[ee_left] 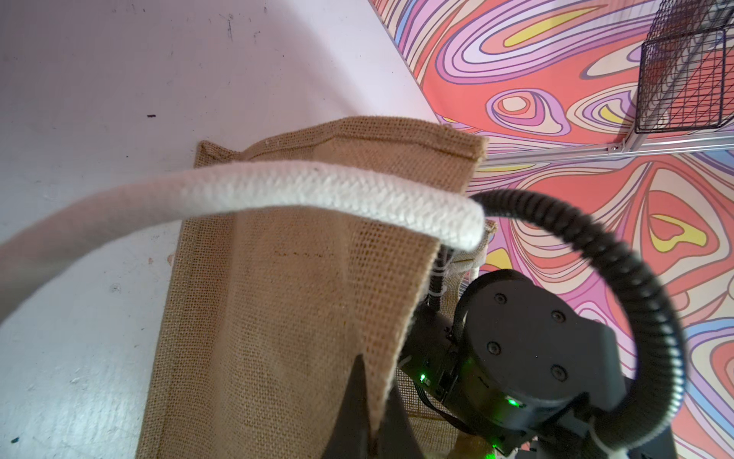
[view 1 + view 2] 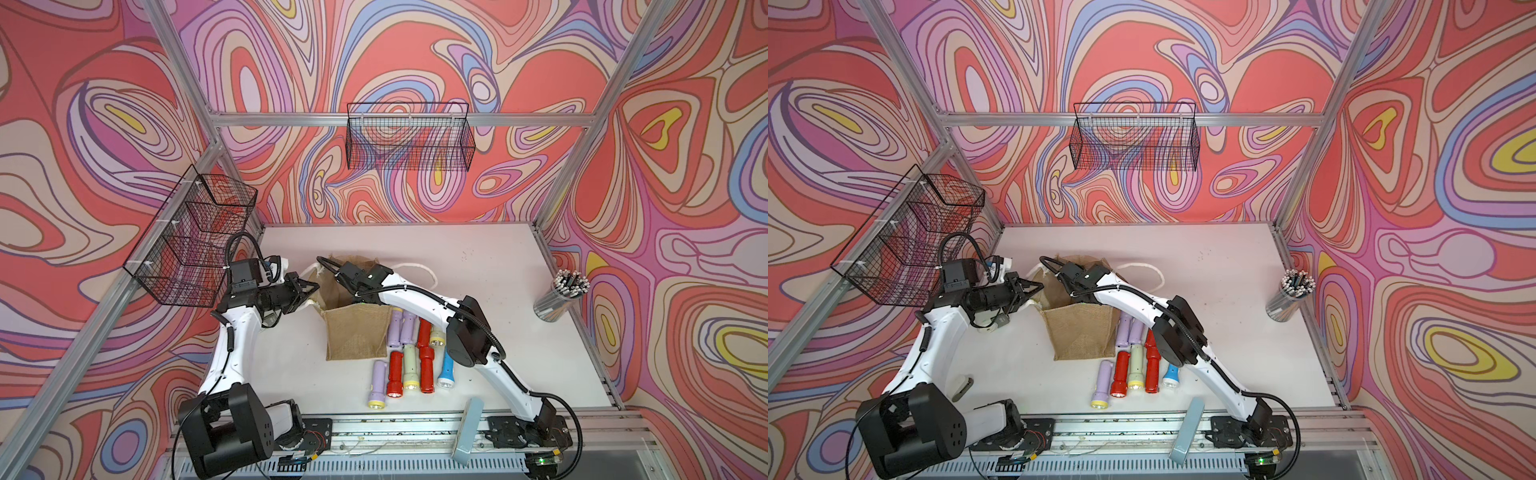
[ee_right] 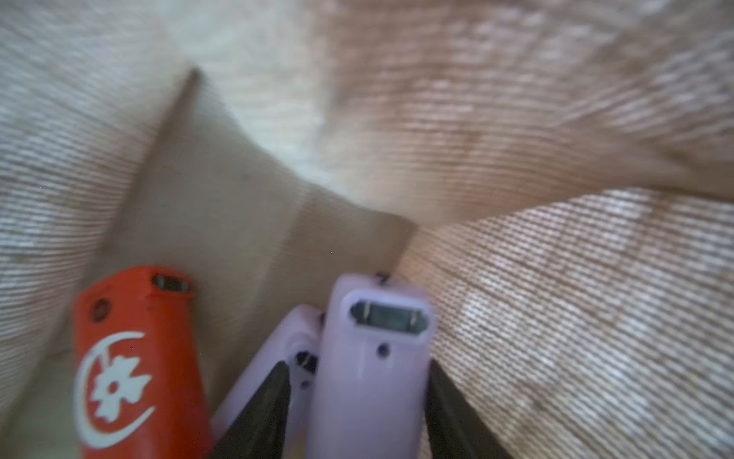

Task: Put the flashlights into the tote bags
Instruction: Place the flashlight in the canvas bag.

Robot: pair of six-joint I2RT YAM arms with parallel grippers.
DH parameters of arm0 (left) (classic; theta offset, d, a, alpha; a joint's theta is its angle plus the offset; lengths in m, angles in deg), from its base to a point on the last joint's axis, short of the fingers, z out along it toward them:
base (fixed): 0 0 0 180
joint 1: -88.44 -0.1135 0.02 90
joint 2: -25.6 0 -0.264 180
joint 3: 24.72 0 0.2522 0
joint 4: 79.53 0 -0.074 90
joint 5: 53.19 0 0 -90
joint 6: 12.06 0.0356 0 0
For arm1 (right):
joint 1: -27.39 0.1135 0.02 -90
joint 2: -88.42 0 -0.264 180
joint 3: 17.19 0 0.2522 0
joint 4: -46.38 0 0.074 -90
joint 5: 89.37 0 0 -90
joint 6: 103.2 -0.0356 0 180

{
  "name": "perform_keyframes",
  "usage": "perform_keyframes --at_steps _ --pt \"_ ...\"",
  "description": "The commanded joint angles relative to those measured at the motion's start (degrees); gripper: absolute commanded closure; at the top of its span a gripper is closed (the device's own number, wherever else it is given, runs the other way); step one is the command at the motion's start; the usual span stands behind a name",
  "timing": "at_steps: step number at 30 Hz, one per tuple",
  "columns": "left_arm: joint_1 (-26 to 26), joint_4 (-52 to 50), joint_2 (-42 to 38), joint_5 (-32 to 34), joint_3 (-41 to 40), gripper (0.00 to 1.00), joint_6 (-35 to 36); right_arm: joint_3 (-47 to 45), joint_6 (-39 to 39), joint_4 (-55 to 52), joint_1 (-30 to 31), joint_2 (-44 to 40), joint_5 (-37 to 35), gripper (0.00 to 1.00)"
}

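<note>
The tan burlap tote bag (image 2: 357, 332) (image 2: 1084, 332) stands upright mid-table. My left gripper (image 2: 309, 291) (image 1: 373, 429) is shut on its left rim (image 1: 381, 381), under the white rope handle (image 1: 317, 194). My right gripper (image 3: 357, 365) reaches down inside the bag and stands open around a lilac flashlight (image 3: 369, 389); one finger is clear of it. A second lilac flashlight (image 3: 294, 330) and a red one (image 3: 139, 357) lie beside it in the bag. Several flashlights lie right of the bag: lilac (image 2: 401, 328), red (image 2: 427, 370), pale green (image 2: 410, 370), blue (image 2: 446, 370).
A clear cup of grey rods (image 2: 559, 297) stands at the table's right edge. Black wire baskets hang on the back wall (image 2: 409, 137) and the left wall (image 2: 195, 245). A grey-blue flat piece (image 2: 467, 432) leans on the front rail.
</note>
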Motion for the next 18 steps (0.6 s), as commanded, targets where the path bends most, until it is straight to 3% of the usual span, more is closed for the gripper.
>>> perform_keyframes --at_steps 1,18 --pt "-1.2 -0.7 -1.2 1.3 0.5 1.00 2.2 0.5 -0.4 0.4 -0.9 -1.3 7.6 0.42" --pt "-0.1 -3.9 -1.5 6.5 1.4 1.00 5.9 -0.6 0.5 13.2 -1.2 -16.2 12.1 0.31"
